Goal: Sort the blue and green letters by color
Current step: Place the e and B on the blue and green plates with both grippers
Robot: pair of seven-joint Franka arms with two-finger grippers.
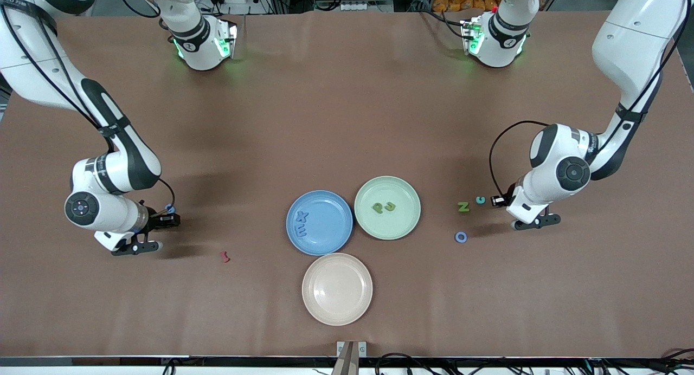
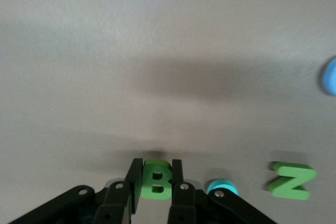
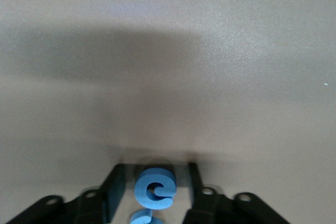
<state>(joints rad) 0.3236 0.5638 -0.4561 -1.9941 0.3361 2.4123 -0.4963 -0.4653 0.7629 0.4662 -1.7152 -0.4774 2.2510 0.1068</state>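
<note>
Green foam fills the left gripper (image 2: 156, 176): we see a green letter B (image 2: 156, 179) standing between its two black fingers, which press against both sides of it, low over the brown table (image 1: 347, 120) at the left arm's end. Just beside that gripper on the table lie a small teal letter (image 1: 480, 200) and, next to it toward the plates, a green letter N (image 1: 463, 206). A blue ring-shaped letter O (image 1: 461, 237) lies nearer the front camera than those two.

At the right arm's end, the right gripper (image 3: 156, 184) hangs low over the table with its fingers spread a little wider than the blue letter that sits between them; a gap shows on each side of the letter, so we cannot say that it is gripped. A second blue piece (image 3: 143, 217) peeks in at the edge of the right wrist view. A dark red squiggly piece (image 1: 224, 257) lies on the table near this gripper, toward the plates.

In the middle of the table we see three plates close together. The blue plate (image 1: 319, 239) holds two blue letters (image 1: 301, 224). The green plate (image 1: 387, 226) beside it holds two green letters (image 1: 384, 206). A cream plate (image 1: 336, 289) lies nearest the front camera.
</note>
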